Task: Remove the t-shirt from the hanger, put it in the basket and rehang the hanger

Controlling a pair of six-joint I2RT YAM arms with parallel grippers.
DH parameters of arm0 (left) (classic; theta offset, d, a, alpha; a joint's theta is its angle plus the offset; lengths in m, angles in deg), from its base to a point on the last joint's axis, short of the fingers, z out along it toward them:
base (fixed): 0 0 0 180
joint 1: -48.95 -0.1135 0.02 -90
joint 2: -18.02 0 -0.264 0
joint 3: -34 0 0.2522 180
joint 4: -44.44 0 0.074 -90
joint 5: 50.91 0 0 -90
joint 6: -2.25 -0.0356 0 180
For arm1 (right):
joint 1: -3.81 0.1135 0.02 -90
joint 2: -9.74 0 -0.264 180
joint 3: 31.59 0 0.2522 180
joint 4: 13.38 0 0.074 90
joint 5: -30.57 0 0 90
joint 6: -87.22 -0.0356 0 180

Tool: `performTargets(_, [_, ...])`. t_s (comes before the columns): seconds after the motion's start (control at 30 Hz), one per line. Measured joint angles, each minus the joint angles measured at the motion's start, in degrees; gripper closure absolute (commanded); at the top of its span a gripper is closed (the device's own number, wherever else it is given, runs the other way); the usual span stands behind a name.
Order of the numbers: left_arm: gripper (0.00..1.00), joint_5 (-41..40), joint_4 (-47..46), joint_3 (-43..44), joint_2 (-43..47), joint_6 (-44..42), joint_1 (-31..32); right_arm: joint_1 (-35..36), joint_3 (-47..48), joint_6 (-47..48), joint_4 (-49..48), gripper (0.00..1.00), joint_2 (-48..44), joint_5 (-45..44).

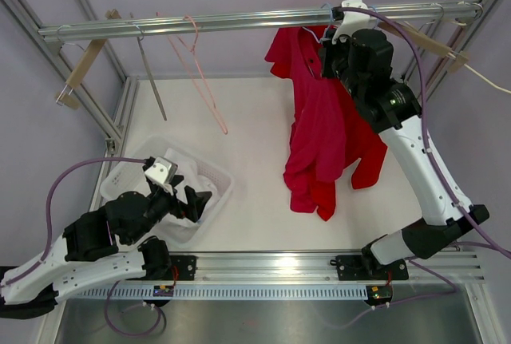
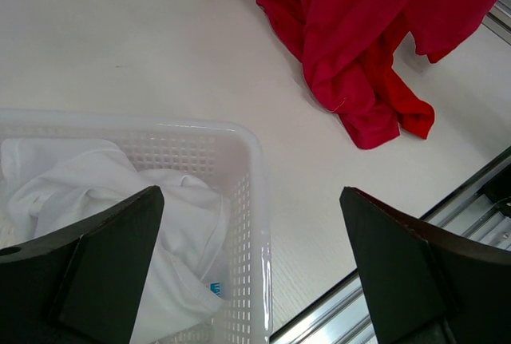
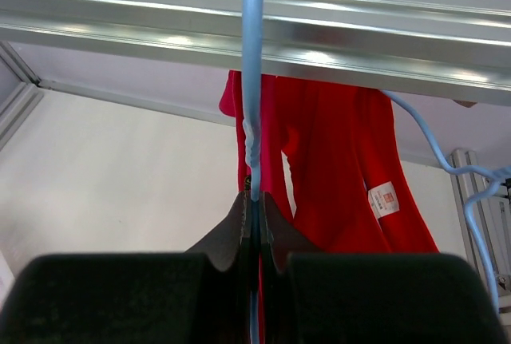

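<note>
A red t-shirt (image 1: 327, 132) hangs from a light blue wire hanger (image 3: 252, 81) on the top rail (image 1: 239, 21); its lower end bunches on the table. It also shows in the left wrist view (image 2: 351, 33) and in the right wrist view (image 3: 335, 176). My right gripper (image 1: 329, 45) is up at the rail, shut on the blue hanger's neck (image 3: 254, 200). My left gripper (image 1: 192, 200) is open and empty, low over the white basket's (image 2: 257, 176) right rim, well left of the shirt (image 2: 251, 194).
The white basket (image 1: 222, 178) at the front left holds white clothing (image 2: 88, 192). A pink hanger (image 1: 204, 81) and a thin metal hanger (image 1: 152, 81) hang empty on the rail's left part. Wooden hangers sit at both rail ends (image 1: 80, 73) (image 1: 439, 45).
</note>
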State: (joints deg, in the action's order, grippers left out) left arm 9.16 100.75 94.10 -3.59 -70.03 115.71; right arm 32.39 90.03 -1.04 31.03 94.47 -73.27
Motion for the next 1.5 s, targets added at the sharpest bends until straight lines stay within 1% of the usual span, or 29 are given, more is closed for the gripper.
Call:
performTargets(0.2, [0.01, 0.9, -0.3, 0.0, -0.3, -0.1, -0.1, 0.0, -5.7, -0.2, -3.7, 1.00, -3.5, 0.4])
performTargets(0.33, [0.01, 1.9, -0.9, 0.0, -1.2, -0.1, -0.2, 0.2, -12.5, -2.1, -6.3, 1.00, -6.2, 1.6])
performTargets(0.4, [0.01, 3.4, -1.7, 0.0, -2.1, 0.1, -0.2, 0.5, -16.7, -3.6, -7.4, 1.00, -8.1, 2.1])
performTargets(0.5, [0.01, 7.7, -3.8, 0.3, -4.8, 0.6, -0.3, 1.7, -22.1, -5.9, -8.6, 1.00, -11.3, 2.6])
performTargets(0.7, [0.01, 15.2, -11.7, 1.2, -15.2, 2.5, 0.0, 9.6, -27.4, -9.2, -10.5, 1.00, -16.3, -0.1])
performTargets(0.8, [0.01, 16.5, -16.3, 1.4, -20.3, 3.3, 2.3, 13.2, -29.2, -11.5, -12.5, 1.00, -18.4, -2.1])
performTargets(0.87, [0.01, 16.4, -17.7, 2.3, -23.6, 3.2, 4.8, 14.7, -30.8, -12.9, -14.4, 1.00, -20.0, -3.6])
performTargets(1.0, [0.01, 16.2, -22.6, 6.9, -30.6, 2.5, 10.5, 15.5, -34.2, -15.5, -17.0, 1.00, -23.5, -6.2])
performTargets(1.07, [0.01, 16.2, -25.2, 9.2, -33.7, 2.1, 12.2, 15.5, -35.0, -16.5, -17.9, 1.00, -25.1, -7.0])
performTargets(1.23, [0.01, 15.9, -31.1, 14.3, -42.2, 1.4, 15.1, 15.6, -35.7, -18.6, -19.7, 1.00, -28.9, -8.0])
performTargets(1.37, [0.01, 13.6, -33.2, 18.7, -49.5, -0.4, 18.3, 15.6, -35.9, -20.2, -20.4, 1.00, -31.6, -7.6])
performTargets(1.5, [0.01, 11.5, -34.7, 21.6, -54.4, -1.9, 19.3, 15.6, -36.7, -21.5, -21.0, 1.00, -33.9, -6.0])
